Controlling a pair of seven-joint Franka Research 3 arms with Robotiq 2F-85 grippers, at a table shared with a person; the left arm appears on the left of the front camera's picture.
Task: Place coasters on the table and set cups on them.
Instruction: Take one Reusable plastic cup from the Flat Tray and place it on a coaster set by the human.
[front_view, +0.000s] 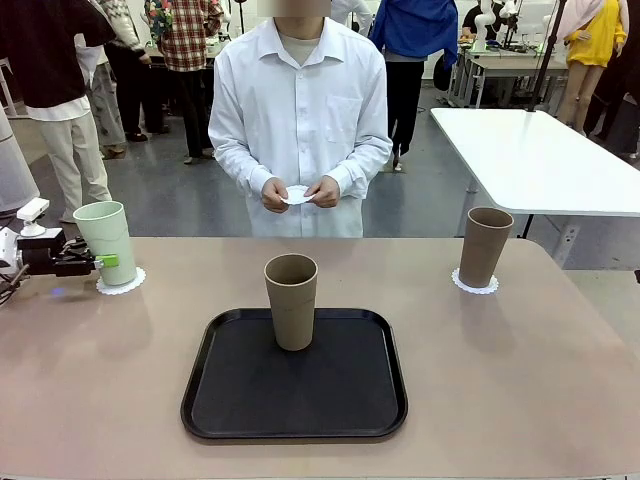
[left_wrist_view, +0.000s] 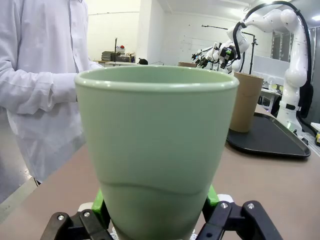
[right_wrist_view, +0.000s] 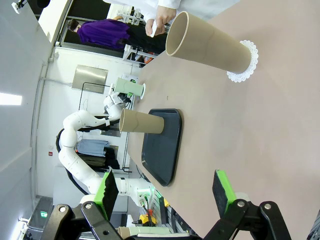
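Observation:
At the table's (front_view: 520, 380) left, a mint green cup (front_view: 107, 240) stands on a coaster (front_view: 122, 284). My left gripper (front_view: 100, 262) is shut on that cup (left_wrist_view: 157, 150) low down, a green pad (left_wrist_view: 100, 200) pressed to each side. A tan cup (front_view: 484, 247) stands on a coaster (front_view: 475, 286) at the right. My right gripper (right_wrist_view: 165, 195) is open and holds nothing, drawn back from this cup (right_wrist_view: 210, 45) and its coaster (right_wrist_view: 245, 62). Another tan cup (front_view: 291, 300) stands upright on the black tray (front_view: 294, 410). The person's hands hold a third coaster (front_view: 297, 195).
The black tray lies in the middle near the front edge. A white table (front_view: 540, 160) stands behind at the right. The person stands at the far edge, with other people farther back. Bare tabletop lies between the tray and each outer cup.

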